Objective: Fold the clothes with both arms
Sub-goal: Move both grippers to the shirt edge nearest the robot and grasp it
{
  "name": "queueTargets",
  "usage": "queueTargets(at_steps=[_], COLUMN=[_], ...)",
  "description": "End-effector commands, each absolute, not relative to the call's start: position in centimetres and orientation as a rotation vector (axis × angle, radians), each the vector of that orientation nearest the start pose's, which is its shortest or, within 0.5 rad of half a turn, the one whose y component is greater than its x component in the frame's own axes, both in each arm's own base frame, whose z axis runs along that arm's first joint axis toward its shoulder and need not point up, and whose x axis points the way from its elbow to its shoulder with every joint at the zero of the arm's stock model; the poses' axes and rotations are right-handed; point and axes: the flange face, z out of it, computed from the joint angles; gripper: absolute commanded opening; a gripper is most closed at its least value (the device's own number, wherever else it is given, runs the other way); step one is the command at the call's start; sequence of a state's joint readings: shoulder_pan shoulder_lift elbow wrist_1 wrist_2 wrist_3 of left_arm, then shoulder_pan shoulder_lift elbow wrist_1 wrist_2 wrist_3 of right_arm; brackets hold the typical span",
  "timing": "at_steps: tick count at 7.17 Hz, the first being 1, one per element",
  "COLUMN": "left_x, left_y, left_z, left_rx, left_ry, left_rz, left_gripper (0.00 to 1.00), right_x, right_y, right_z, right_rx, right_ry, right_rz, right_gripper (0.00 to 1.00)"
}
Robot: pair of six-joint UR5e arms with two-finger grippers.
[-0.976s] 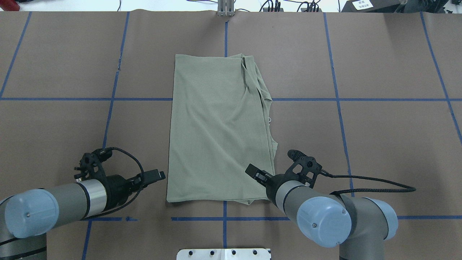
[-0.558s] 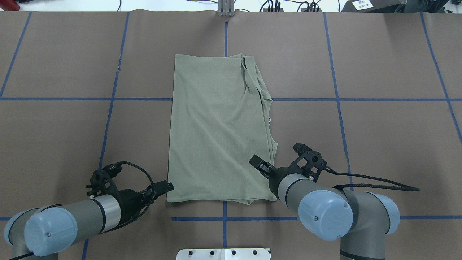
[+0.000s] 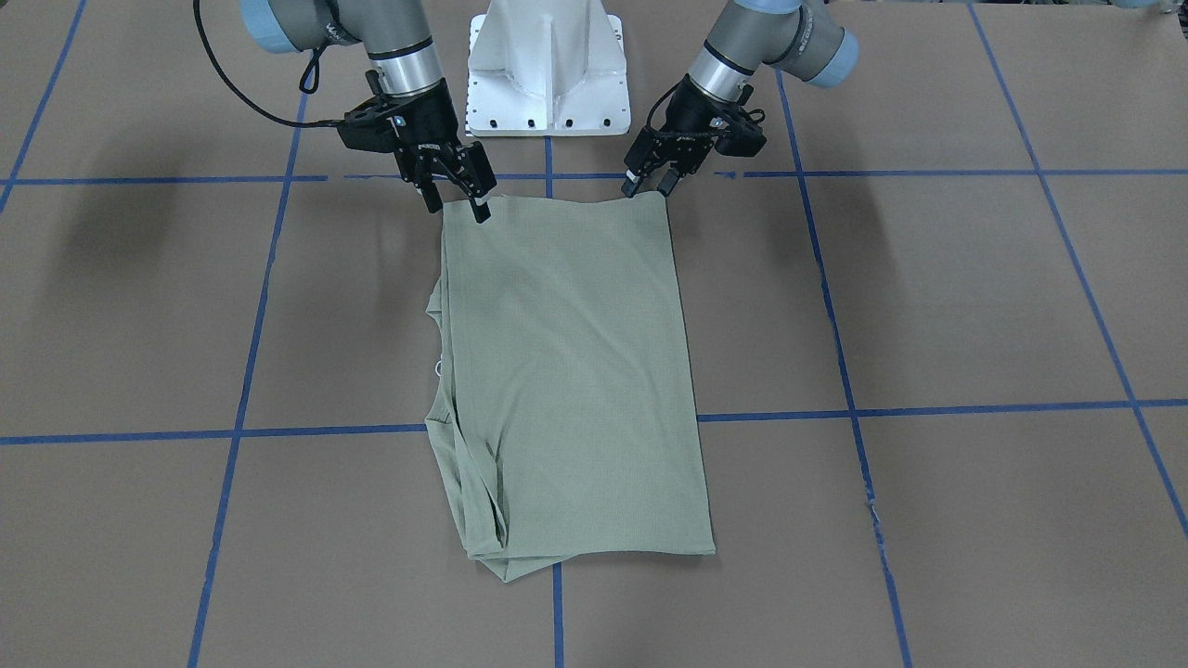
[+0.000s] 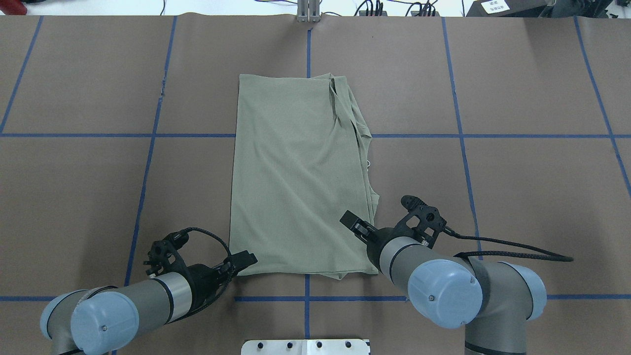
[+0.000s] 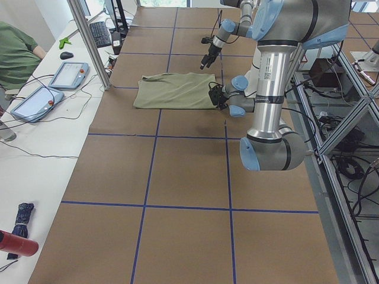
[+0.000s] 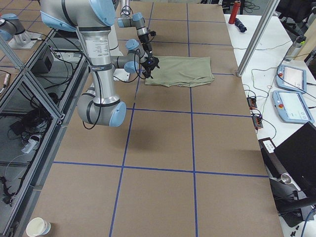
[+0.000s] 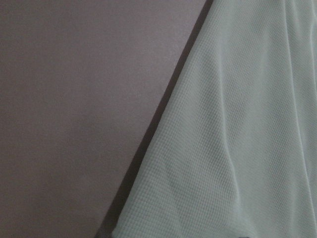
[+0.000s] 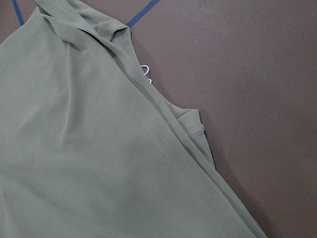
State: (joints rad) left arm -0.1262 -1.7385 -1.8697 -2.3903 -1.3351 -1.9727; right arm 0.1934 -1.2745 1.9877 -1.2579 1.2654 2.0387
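Brown table [image 4: 98,197], folded shirt [image 4: 296,187] (white pedestal [image 3: 548,74] nearby)

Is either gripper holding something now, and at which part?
Nothing is held. The left gripper and the right gripper stand with open jaws at the corners of the shirt nearest the robot.

Paper cup [image 6: 38,227]; red bottle [image 5: 15,243]; keyboard [image 5: 99,34]; mouse [image 5: 66,55]
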Motion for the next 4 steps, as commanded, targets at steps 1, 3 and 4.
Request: queueTargets(at_steps=[1, 3, 4], left_x=[52.05, 52.27, 52.36], left_y=[-22.27, -22.21, -22.27], left_z=[33.77, 33.87, 33.54], left_rx=[0.043, 0.046, 0.048], left_ry=[1.276, 1.257, 1.264], left_rz=[-0.583, -0.581, -0.586], left_gripper=[0.88, 0.88, 0.83], right_x=[-51.23, -51.16, -51.16], right_y=[-26.59, -26.68, -26.68], right_z=[27.86, 27.93, 27.93], right_rx=[0.140, 0.151, 0.151], right_ry=[-1.069, -1.069, -1.069], right_rz=[0.754, 0.758, 0.759], right_gripper=[0.98, 0.98, 0.98])
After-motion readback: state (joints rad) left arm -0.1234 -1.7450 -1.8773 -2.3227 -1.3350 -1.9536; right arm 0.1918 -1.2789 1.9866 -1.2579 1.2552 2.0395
